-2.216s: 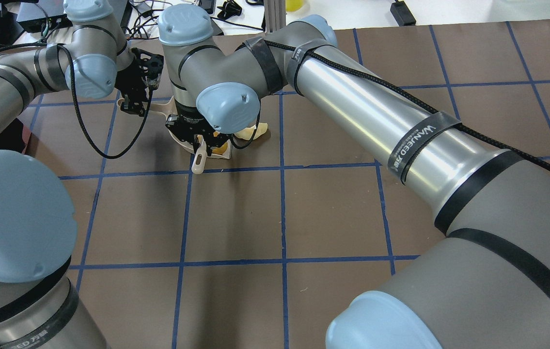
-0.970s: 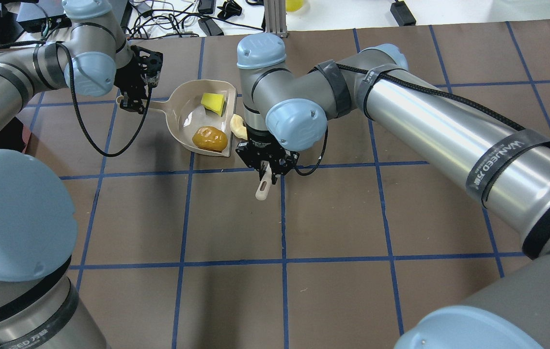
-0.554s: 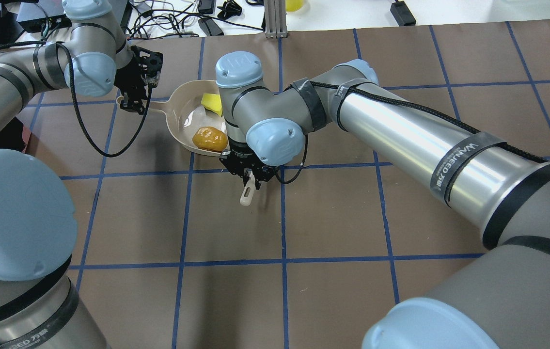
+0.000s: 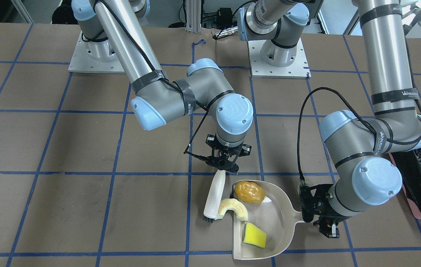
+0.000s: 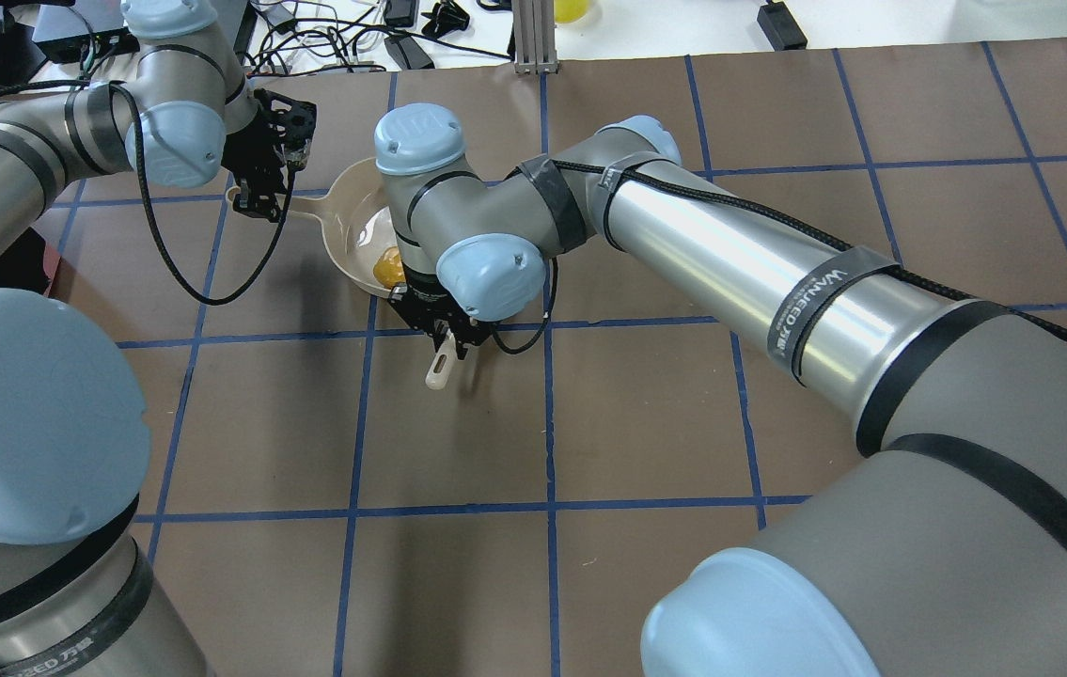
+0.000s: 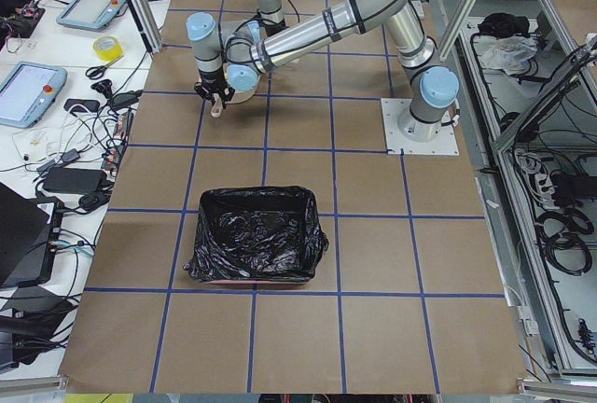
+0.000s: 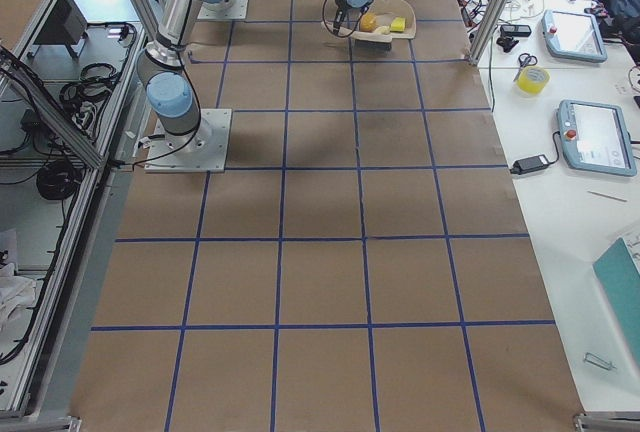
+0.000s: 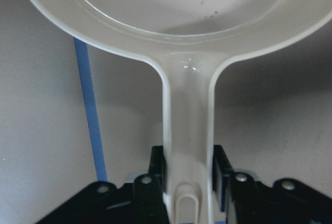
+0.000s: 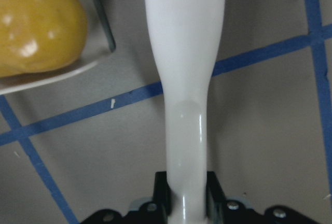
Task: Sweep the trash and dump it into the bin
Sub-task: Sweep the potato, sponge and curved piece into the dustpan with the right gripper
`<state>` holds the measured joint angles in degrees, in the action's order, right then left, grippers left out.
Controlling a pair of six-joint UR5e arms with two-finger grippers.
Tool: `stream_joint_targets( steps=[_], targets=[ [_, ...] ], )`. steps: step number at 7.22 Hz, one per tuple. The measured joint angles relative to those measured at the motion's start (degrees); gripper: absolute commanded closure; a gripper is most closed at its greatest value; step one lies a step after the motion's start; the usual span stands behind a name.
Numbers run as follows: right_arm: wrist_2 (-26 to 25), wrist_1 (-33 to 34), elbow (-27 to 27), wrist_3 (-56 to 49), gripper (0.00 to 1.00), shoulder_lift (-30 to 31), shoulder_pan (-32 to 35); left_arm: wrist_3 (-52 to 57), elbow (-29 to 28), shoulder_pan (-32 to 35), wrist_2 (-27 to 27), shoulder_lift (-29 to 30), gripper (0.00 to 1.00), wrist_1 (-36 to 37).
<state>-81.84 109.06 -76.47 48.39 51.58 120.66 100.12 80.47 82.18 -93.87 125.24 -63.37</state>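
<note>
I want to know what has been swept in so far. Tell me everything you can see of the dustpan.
The dustpan is glossy beige plastic: a shallow scoop with a rounded raised back wall, a straight open lip and a short flat handle. It is tilted, its lip down at the table, with the left pincer shut on its handle. Inside lie the lump and the sponge. The slice straddles the open lip, and the brush is held by the right pincer just outside the lip, its bristles at the slice's outer end.
</note>
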Motion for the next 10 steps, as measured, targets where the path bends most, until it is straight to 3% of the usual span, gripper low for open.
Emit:
stream_joint_targets(
  steps=[2, 5, 10],
  targets=[
    [1.4, 0.1, 6.1, 2.3, 1.00, -3.5, 1.6, 0.0, 0.1, 0.0, 0.0, 0.0, 1.00, 0.0],
    [3.8, -0.1, 9.3, 2.5, 1.00, -4.2, 2.1, 0.0, 0.1, 0.0, 0.0, 0.0, 1.00, 0.0],
    [0.9, -10.3, 7.3, -0.4, 1.00, 1.9, -1.2, 0.0, 0.4, -0.5, 1.5, 0.0, 1.00, 0.0]
  ],
)
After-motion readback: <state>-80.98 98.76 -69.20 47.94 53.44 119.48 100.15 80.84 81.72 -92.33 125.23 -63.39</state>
